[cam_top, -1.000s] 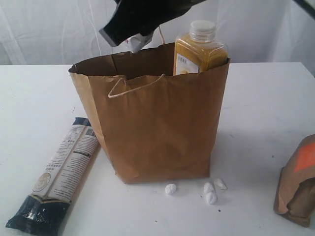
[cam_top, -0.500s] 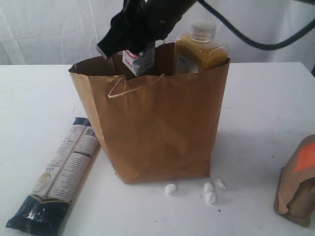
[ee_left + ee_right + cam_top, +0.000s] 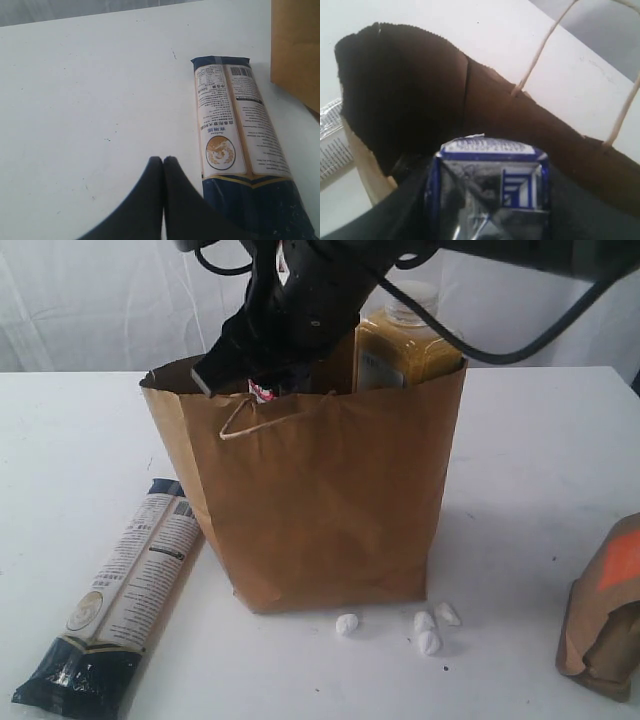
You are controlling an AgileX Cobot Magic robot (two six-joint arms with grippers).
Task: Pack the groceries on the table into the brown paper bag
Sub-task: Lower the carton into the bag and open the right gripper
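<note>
Right tool (image 3: 265, 380) is at the mouth of the brown paper bag (image 3: 320, 500), jaws part-way closed on the small blue-white carton (image 3: 490, 185), one finger on either side. On my right wrist view the carton's folded end faces the lens, so its long axis runs away from the camera into the bag's dark inside; from outside only a sliver shows at the rim. The yellow-grain bottle (image 3: 400, 345) stands upright in the bag, white cap up. Left tool (image 3: 163, 165) is pinched fully closed on nothing, hovering over the counter (image 3: 520, 490) just beside the long navy-cream packet (image 3: 120, 590). That packet lies flat, its far end by the bag's base, its dark end towards the exterior camera. The brown pouch (image 3: 605, 610) sits well right of the bag.
</note>
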